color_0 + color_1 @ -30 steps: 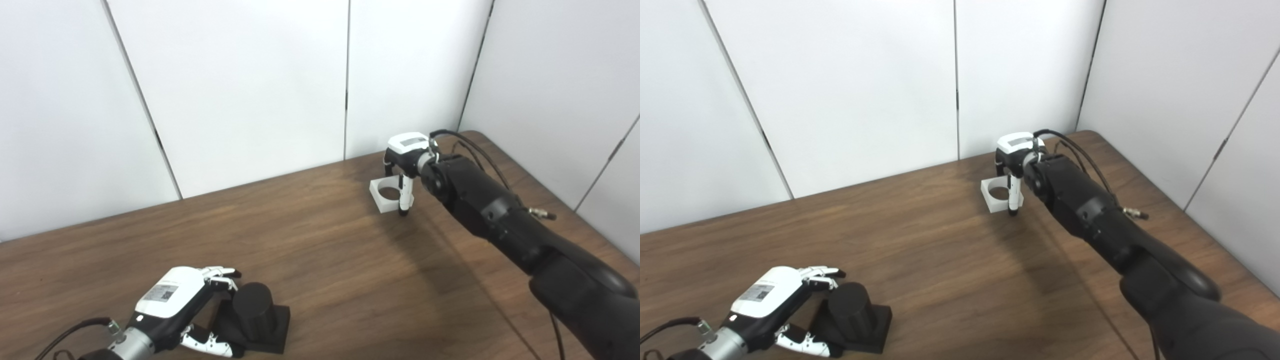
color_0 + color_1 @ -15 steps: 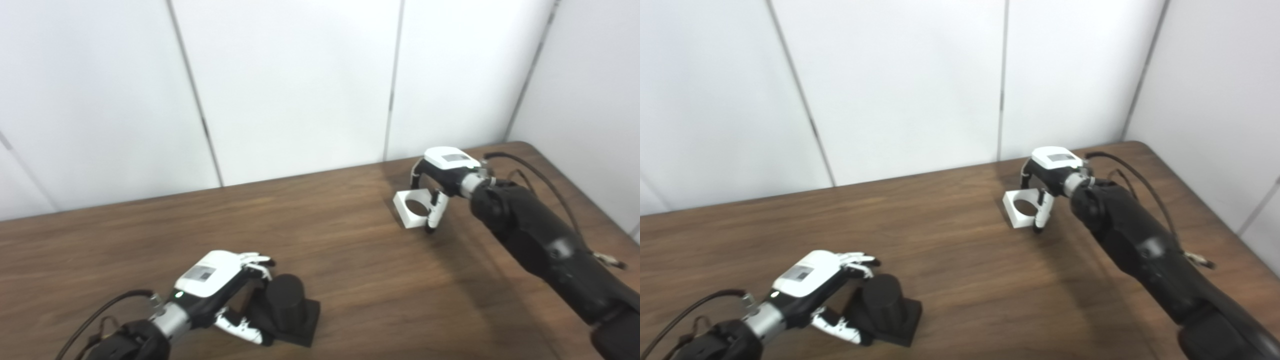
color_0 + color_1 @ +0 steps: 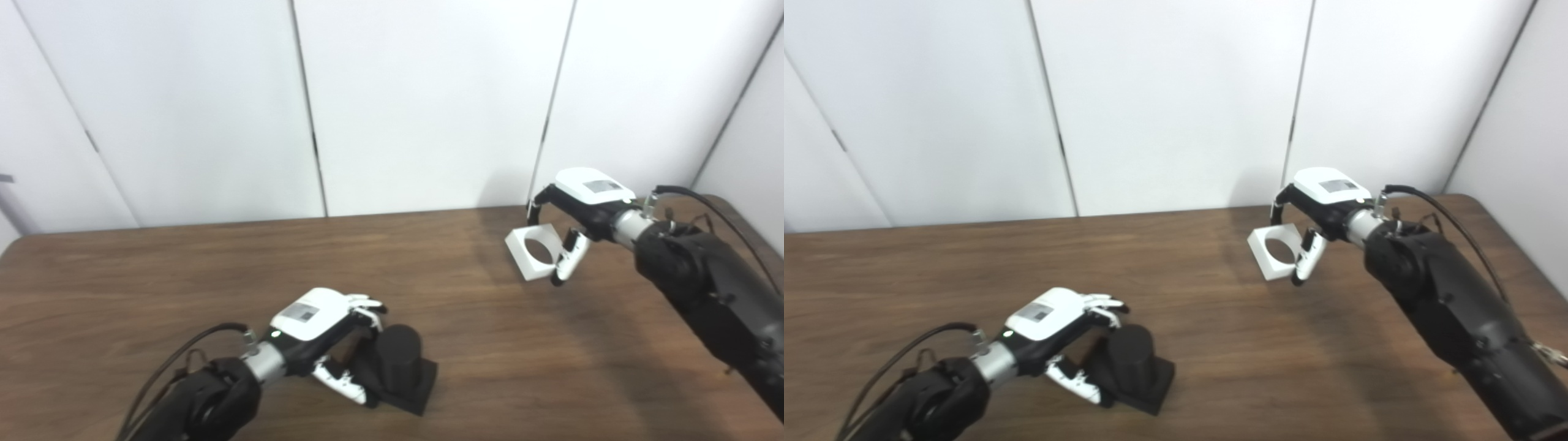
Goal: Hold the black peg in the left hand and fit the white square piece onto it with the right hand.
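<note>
The black peg (image 3: 398, 358), a short cylinder on a square black base, stands on the table near the front centre. My left hand (image 3: 306, 318) wraps it from the left, fingers (image 3: 366, 304) curled against the far side of its top and thumb along the near edge of the base. The white square piece (image 3: 531, 269), with a round hole through it, hangs tilted above the table at the back right. My right hand (image 3: 588, 199) is shut on it, fingers over its far edge and thumb on the near right edge.
The brown wooden table (image 3: 184, 275) runs up to white wall panels (image 3: 429, 104) behind and on the right. Its rounded back right corner (image 3: 1476, 199) lies just behind my right arm. Cables loop off both forearms.
The camera has swung, shifting the whole picture. My right hand has lifted the white piece off the table and tilted it. My left hand stays against the peg as before.
</note>
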`<act>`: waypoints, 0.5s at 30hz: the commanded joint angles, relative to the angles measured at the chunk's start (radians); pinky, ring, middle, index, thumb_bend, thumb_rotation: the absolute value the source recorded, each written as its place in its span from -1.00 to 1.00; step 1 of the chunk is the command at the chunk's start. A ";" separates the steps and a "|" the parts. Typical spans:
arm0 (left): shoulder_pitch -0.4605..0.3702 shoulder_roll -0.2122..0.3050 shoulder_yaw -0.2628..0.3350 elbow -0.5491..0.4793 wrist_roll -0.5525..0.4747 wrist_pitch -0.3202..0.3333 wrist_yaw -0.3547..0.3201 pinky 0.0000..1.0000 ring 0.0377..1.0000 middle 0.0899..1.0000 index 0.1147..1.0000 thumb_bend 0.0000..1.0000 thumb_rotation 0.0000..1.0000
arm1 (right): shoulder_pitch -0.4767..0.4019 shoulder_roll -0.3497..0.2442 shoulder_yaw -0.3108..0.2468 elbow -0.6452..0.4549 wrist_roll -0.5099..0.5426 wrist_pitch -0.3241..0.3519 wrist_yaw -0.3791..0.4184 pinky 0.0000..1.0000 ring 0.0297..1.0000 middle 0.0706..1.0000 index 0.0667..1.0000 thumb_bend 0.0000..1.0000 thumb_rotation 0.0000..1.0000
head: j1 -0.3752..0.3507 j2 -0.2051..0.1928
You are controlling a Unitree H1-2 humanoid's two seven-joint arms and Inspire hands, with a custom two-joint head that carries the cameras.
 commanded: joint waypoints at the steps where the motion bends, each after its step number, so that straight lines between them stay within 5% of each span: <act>1: 0.008 0.000 -0.029 0.045 0.057 0.025 -0.037 0.70 0.79 0.71 -0.16 0.05 -0.86 | -0.049 -0.030 -0.015 -0.055 0.003 -0.038 0.008 0.64 0.70 0.50 -0.11 0.04 -0.73 | 0.008 0.004; 15: -0.011 -0.015 -0.041 0.035 0.057 0.059 -0.053 0.71 0.81 0.74 -0.16 0.05 -0.86 | -0.063 0.012 -0.007 -0.255 0.062 -0.099 0.142 0.53 0.66 0.51 -0.11 0.04 -0.72 | 0.044 0.039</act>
